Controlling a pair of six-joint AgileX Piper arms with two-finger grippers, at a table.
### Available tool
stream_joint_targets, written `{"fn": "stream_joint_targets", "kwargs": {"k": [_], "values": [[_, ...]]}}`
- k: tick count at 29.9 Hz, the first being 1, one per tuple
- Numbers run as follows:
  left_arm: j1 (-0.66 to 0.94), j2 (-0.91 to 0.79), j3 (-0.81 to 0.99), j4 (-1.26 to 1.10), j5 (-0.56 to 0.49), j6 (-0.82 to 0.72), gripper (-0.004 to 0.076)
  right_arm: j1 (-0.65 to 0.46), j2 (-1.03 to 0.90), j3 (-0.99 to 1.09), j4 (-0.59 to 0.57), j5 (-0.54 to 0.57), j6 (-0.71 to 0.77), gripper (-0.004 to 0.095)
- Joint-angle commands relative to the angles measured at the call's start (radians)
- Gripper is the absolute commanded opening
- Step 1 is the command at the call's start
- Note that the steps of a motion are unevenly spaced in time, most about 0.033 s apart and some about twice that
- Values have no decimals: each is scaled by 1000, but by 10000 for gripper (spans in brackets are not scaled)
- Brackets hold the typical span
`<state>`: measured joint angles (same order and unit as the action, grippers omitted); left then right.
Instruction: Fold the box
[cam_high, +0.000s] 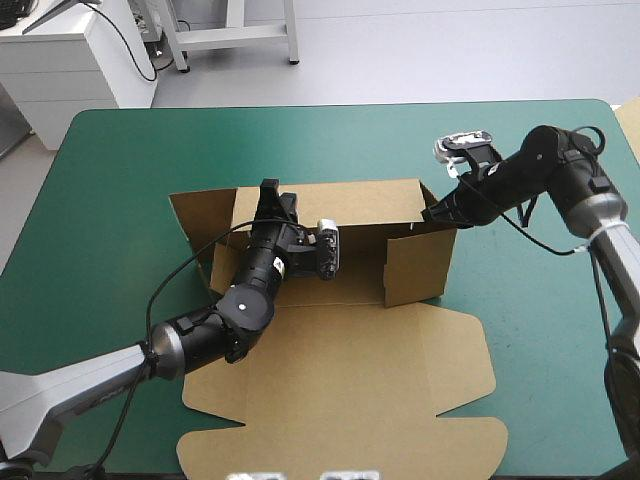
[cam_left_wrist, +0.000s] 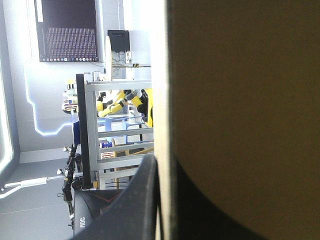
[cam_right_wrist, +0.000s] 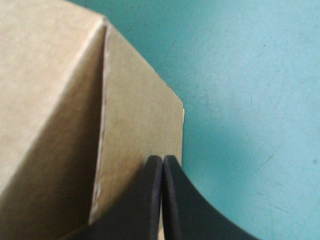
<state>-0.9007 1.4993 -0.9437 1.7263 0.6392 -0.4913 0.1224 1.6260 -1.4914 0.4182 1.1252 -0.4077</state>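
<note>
Standing half-raised, brown box (cam_high: 340, 360); back wall up; left hand (cam_high: 268, 192) clamping it, right hand (cam_high: 431, 214) shut and empty

The left arm (cam_high: 190, 345) reaches from 8 toward 1 o'clock, the left gripper (cam_high: 268, 190) with jaws all but closed, while the right arm (cam_high: 560, 170) bends in from 3 o'clock, the right gripper (cam_high: 432, 214) with jaws pressed together.

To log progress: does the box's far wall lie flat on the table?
No, the box has its far wall upright, the left gripper on its top edge.
</note>
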Motion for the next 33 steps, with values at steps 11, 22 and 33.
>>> {"fn": "stream_joint_targets", "kwargs": {"k": [11,22,33], "values": [[-7,-29,-17,7,16,-9,-8,-4,-296,444,200,-459,-344,-19],[-7,-29,-17,9,12,-9,-8,-4,-386,580,297,-518,-630,88],[-7,-29,-17,12,12,-9,-8,-4,-388,580,363,-440,-792,445]]}}
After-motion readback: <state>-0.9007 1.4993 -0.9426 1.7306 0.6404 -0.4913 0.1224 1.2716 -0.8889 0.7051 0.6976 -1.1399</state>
